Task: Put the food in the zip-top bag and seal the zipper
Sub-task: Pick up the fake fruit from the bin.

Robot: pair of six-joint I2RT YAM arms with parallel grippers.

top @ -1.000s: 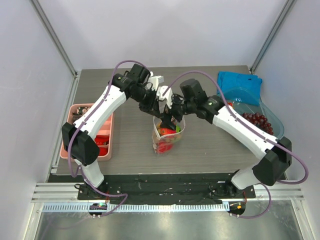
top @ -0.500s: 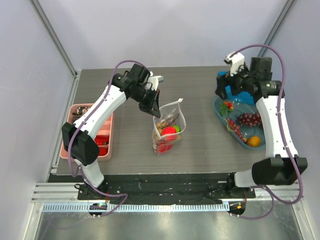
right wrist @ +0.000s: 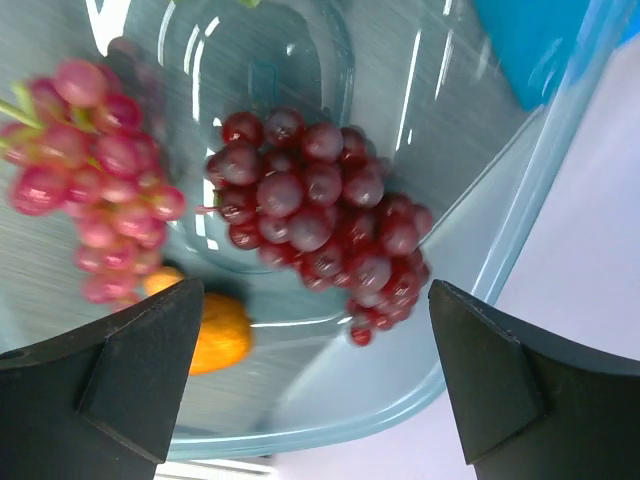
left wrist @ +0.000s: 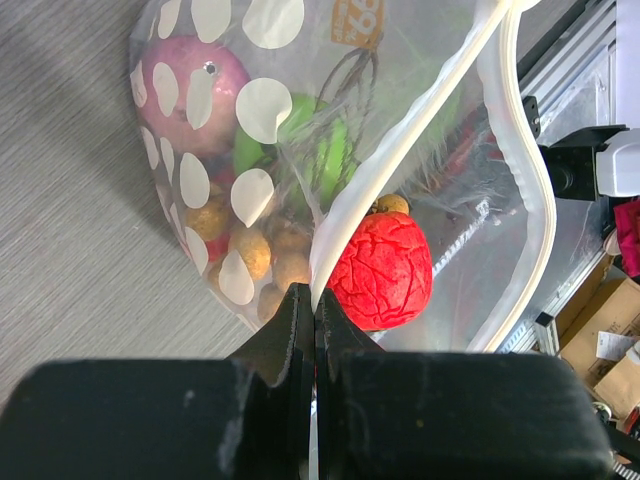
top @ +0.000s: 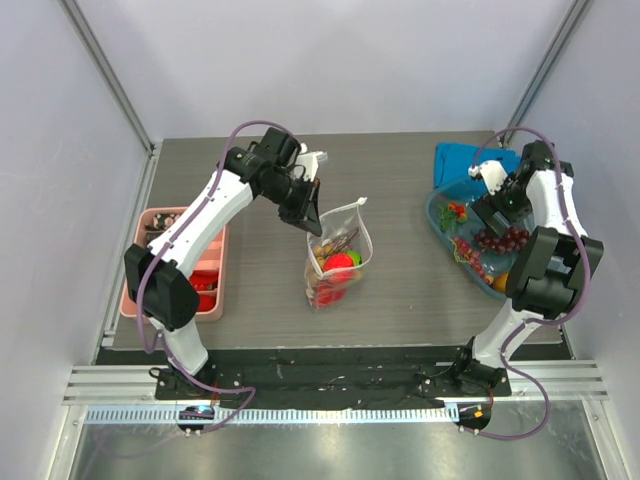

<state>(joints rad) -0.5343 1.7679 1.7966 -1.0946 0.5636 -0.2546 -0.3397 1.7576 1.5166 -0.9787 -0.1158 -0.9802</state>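
At the left edge of the top view the pink compartment tray (top: 148,228) sits with a few red pieces in it, well apart from the action. Right of it, near the middle of the frame, the left gripper (top: 308,210) is pinched fully closed on the upper left corner of the zip-top bag (top: 338,262). That hold seems meant to lift the mouth edge so the pouch stands upright and gapes open for loading. In the left wrist view the whitish zipper (left wrist: 400,150) runs up and to the right from the closed fingertips, and its two strips are parted, so the seal is not made. The food already inside lies just beyond the jaws: a red bumpy piece (left wrist: 382,272) in the open mouth at centre, a green piece (left wrist: 322,140) above it, and a pink-red piece (left wrist: 185,85) at upper left behind the dots.

At the right side of the top view the right gripper (top: 492,205) hangs over the clear blue-tinted tub (top: 440,222), with a blue cloth (top: 465,160) behind it. Its fingers are spread wide and hold nothing. In the right wrist view the dark grape bunch (right wrist: 320,225) lies in the tub directly between the fingers, above their tips in the frame. A paler pink bunch (right wrist: 95,180) lies at upper left and an orange piece (right wrist: 225,330) at lower left. That spread stance over the tub suits picking the dark bunch next.
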